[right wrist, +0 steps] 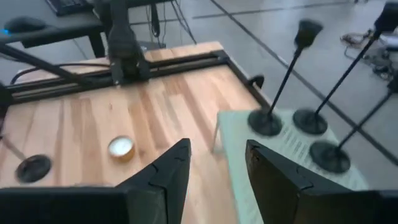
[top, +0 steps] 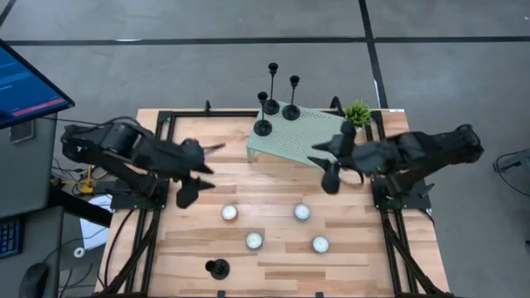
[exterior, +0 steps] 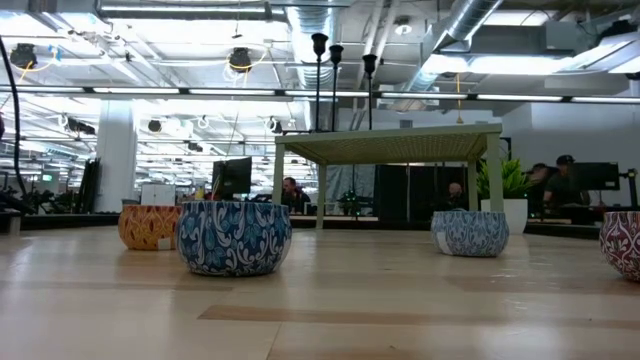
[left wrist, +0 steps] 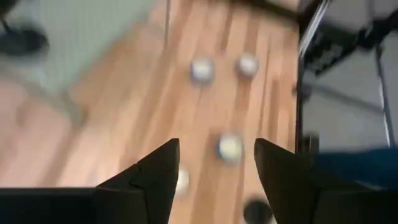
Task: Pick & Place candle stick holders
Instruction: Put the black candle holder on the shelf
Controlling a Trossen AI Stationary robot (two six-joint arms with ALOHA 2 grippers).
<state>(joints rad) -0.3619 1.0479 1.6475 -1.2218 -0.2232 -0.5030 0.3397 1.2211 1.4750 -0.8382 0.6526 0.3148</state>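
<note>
Three black candle stick holders [top: 271, 106] [right wrist: 309, 121] stand by their round bases on a pale green perforated stand [top: 294, 141] at the table's far middle. Another tall one [top: 218, 267] [right wrist: 33, 168] stands on the wood near the front edge. My left gripper [top: 197, 172] [left wrist: 216, 155] hovers open over the table's left part, with nothing between its fingers. My right gripper [top: 327, 163] [right wrist: 217, 155] hovers open at the stand's right near corner, also holding nothing. In the low view the holders' cups [exterior: 336, 50] rise above the stand; neither gripper shows there.
Several tealight candles in patterned tins [top: 229, 213] [top: 302, 212] [top: 253, 241] [top: 320, 244] sit on the table's near half. A small potted plant [top: 358, 113] stands at the stand's far right corner. Black frame rails [top: 157, 207] run along both table sides.
</note>
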